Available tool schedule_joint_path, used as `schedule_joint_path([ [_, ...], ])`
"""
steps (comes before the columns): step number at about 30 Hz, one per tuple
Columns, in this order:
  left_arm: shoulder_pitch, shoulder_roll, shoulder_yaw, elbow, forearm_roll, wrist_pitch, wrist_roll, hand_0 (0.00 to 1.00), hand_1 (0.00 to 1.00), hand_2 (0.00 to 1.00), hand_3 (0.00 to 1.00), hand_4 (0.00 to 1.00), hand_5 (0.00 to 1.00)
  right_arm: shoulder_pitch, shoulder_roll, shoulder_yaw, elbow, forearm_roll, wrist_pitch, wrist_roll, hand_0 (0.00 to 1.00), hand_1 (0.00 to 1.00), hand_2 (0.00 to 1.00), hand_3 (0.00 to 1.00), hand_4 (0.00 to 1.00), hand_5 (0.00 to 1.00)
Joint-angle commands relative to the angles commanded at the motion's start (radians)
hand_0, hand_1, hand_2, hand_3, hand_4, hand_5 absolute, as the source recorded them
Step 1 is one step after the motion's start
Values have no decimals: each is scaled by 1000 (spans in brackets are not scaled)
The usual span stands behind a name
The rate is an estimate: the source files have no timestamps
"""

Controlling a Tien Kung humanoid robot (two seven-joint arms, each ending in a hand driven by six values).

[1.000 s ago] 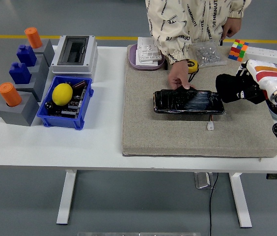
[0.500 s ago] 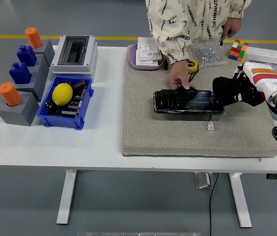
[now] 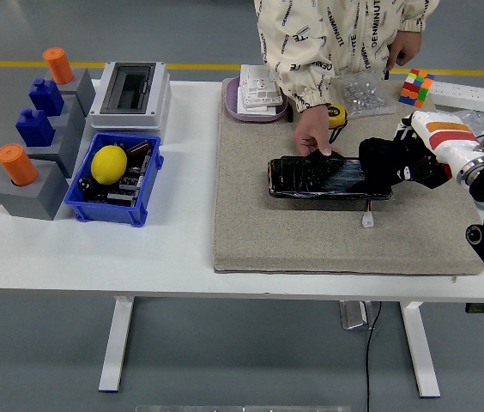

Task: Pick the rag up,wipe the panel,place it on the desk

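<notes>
The panel [image 3: 328, 178], a glossy black slab, lies flat on the grey felt mat [image 3: 293, 232] with its long axis running 9 to 3 o'clock, roughly parallel to the table's near edge. The right hand [image 3: 390, 165], black, comes in from 3 o'clock and sits over the panel's right end; a dark mass, seemingly the rag, lies under it, but rag and fingers cannot be separated, so the state of the fingers cannot be told. The person's hand [image 3: 312, 137] rests fingers-down on the panel's far edge at about 12 o'clock of its left half. A small white connector [image 3: 367, 221] on a thin lead lies on the mat just beside the panel's near right corner, at 5 o'clock. At 12 o'clock of the panel sit a yellow tape measure [image 3: 337, 113], a clear bag of small parts [image 3: 363, 93] and a purple tray with white parts [image 3: 257, 96]; a colour cube [image 3: 416, 87] stands at 1 o'clock. Well apart at 9 o'clock, a blue bin [image 3: 113, 210] holds a lemon [image 3: 109, 164]. Bare mat lies open along the near side of the panel, from 4 to 8 o'clock.
</notes>
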Motion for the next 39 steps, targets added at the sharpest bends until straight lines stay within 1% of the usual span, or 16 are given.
schedule_joint_path([
  [4, -2, -3, 1, 0, -3, 1, 0, 726, 716, 767, 627, 693, 582, 3, 21, -1, -19, 0, -5, 4, 285, 383, 430, 424, 998, 41],
  [9, -1, 0, 2, 0, -3, 2, 2, 726, 716, 767, 627, 693, 581, 7, 36, -6, -40, 2, -12, 10, 286, 383, 430, 424, 998, 49],
  [17, 2, 2, 9, 0, -6, 1, 1, 726, 716, 767, 626, 693, 582, 11, 57, -22, -55, 5, -18, 12, 287, 385, 430, 425, 998, 48],
  [29, 2, 6, 19, 0, -9, 1, 2, 725, 716, 766, 627, 692, 582, 36, 105, -48, -68, 3, -20, 12, 286, 384, 431, 425, 998, 50],
  [33, 1, 8, 24, 0, -11, 0, 3, 725, 716, 767, 626, 692, 582, 48, 124, -51, -68, 2, -20, 11, 288, 384, 431, 425, 998, 51],
  [39, -3, 9, 29, 0, -15, 0, 3, 725, 716, 766, 626, 692, 583, 69, 172, -50, -71, 0, -22, 13, 285, 384, 430, 424, 998, 52],
])
